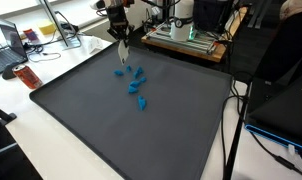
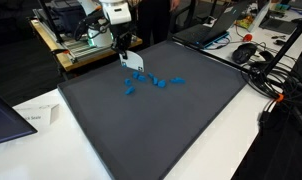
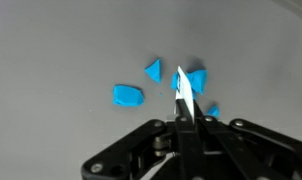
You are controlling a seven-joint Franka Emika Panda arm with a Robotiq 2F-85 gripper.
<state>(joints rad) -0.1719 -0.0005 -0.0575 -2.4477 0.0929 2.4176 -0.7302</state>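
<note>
We note white counter carrying dark grey mat. Gripper sits over mat's far part. Paper sheet lies on counter beside mat, its print too small for us to read. Jaws clenched on thin white flat piece. We see it edge-on in wrist view, long axis running straight out from jaws, free end pointing down at mat, just beside scattered blue chunks.

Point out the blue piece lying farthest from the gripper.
The lone blue piece at the trail's far end, toward the mat's middle; the other pieces cluster nearer the gripper, shut on a thin white card.
</note>
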